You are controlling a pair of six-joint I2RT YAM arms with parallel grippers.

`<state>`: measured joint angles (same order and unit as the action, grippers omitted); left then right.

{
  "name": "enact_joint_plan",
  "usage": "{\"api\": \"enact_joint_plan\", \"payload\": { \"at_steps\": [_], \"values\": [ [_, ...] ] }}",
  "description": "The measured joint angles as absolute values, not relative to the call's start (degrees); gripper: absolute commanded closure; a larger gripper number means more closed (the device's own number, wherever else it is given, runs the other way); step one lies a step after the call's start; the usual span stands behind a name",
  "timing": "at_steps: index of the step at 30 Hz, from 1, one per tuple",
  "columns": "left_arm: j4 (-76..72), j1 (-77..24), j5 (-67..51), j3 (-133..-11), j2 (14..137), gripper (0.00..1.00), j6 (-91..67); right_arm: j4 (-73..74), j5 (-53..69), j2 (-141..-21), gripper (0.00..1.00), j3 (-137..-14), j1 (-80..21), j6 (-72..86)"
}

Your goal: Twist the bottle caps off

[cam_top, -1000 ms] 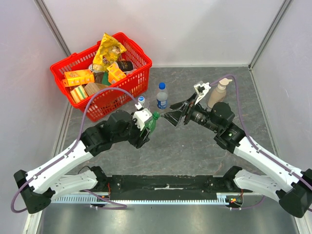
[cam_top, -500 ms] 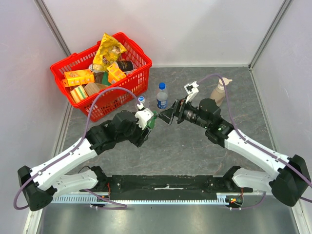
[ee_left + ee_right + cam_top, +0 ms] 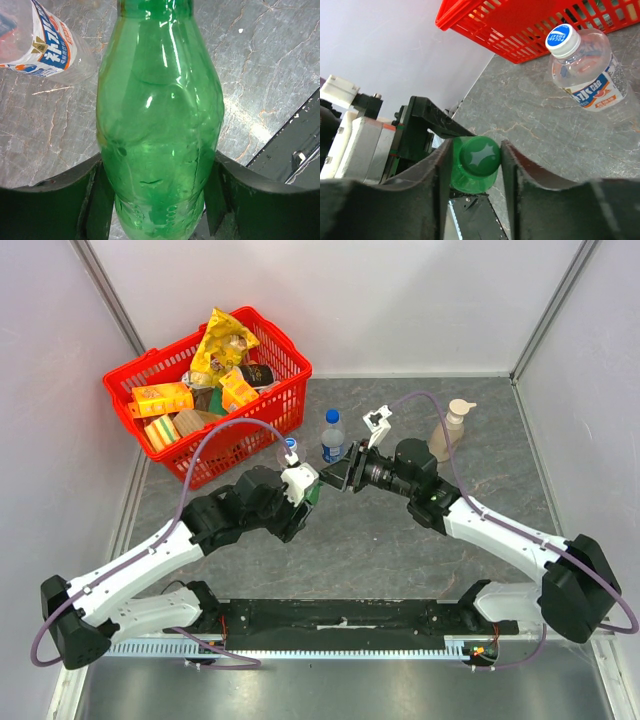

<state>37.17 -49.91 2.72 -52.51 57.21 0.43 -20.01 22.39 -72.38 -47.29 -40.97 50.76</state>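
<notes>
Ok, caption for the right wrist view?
Right pincer brackets the green cap; left pincer holds its green bottle.

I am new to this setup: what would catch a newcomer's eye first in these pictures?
The green bottle stands out in the middle, held by the left tool while the right tool seems to pinch its green cap. At the far left sits a red basket full of groceries.

Red basket (image 3: 285,405), beige pump dispenser (image 3: 447,432), grey marbled table (image 3: 380,540).

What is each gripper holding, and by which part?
Left gripper clamps the green bottle by its lower body. Right gripper brackets the green cap on both sides; whether it grips cannot be told.
</notes>
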Motion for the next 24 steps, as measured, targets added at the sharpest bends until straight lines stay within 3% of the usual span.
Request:
{"api": "enact_joint_plan", "payload": {
  "at_steps": [3, 8, 24],
  "values": [
    [37.12, -49.91, 2.66, -52.51, 57.25, 0.57, 0.43, -21.23, 23.2, -73.34, 0.67, -47.31, -40.66, 51.53],
    [37.17, -49.89, 2.94, -52.51, 57.3, 0.58, 0.4, -22.35, 24.1, -74.06, 1.0, -47.29, -40.25, 52.4],
    [37.65, -49.87, 1.74, -53.49, 57.3, 0.59, 0.21, -27.9, 26.37, -73.54, 1.0, -45.34, -39.72, 52.45]
  ]
}}
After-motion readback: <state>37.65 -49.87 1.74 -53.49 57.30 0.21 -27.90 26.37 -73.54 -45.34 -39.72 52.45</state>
